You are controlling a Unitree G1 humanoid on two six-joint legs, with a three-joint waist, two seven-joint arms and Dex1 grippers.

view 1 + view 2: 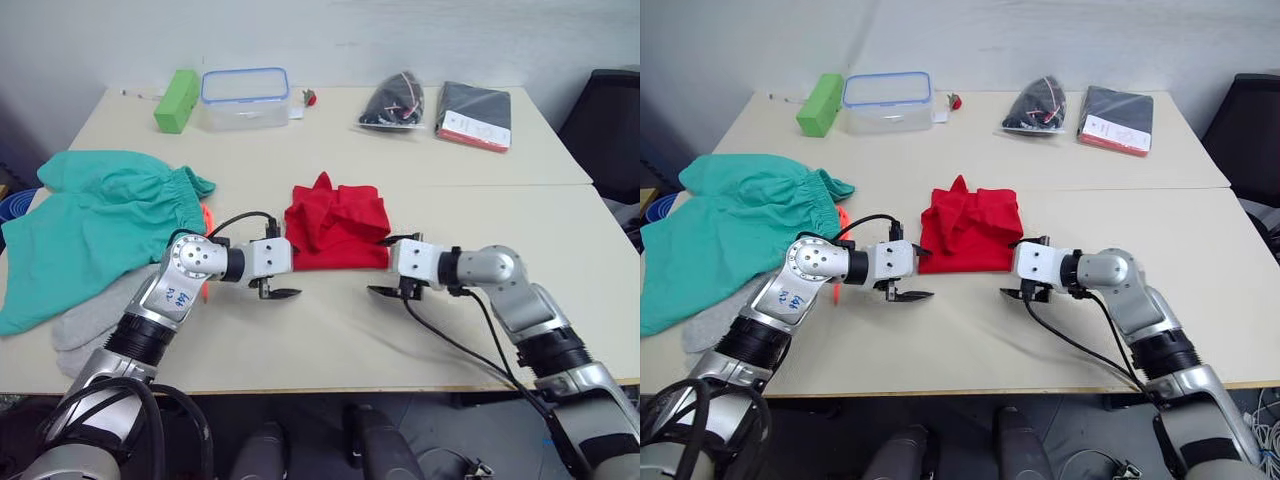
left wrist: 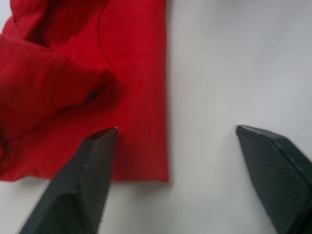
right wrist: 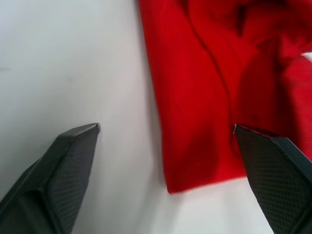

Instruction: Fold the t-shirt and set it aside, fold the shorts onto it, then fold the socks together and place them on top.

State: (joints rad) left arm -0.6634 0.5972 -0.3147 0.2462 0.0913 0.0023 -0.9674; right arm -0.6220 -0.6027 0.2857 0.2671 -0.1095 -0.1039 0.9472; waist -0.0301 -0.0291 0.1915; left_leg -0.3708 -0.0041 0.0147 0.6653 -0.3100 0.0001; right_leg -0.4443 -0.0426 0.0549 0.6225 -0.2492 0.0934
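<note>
The red t-shirt point(image 1: 335, 228) lies folded into a small bundle at the middle of the table. Both grippers hover at its near edge, facing each other. My left gripper point(image 1: 290, 264) is open at the near left corner, one finger point(image 2: 92, 161) over the cloth and the other over bare table. My right gripper point(image 1: 378, 266) is open at the near right corner, straddling the shirt's edge point(image 3: 195, 146) the same way. The teal shorts point(image 1: 95, 225) lie spread at the left, with the orange drawstring point(image 1: 207, 215) showing. The grey socks point(image 1: 90, 315) lie beside my left arm.
Along the far edge stand a green box point(image 1: 177, 100), a clear container with a blue lid point(image 1: 245, 98), a black bag point(image 1: 393, 103) and a black packet point(image 1: 474, 113). A dark chair point(image 1: 612, 115) stands off the table's right side.
</note>
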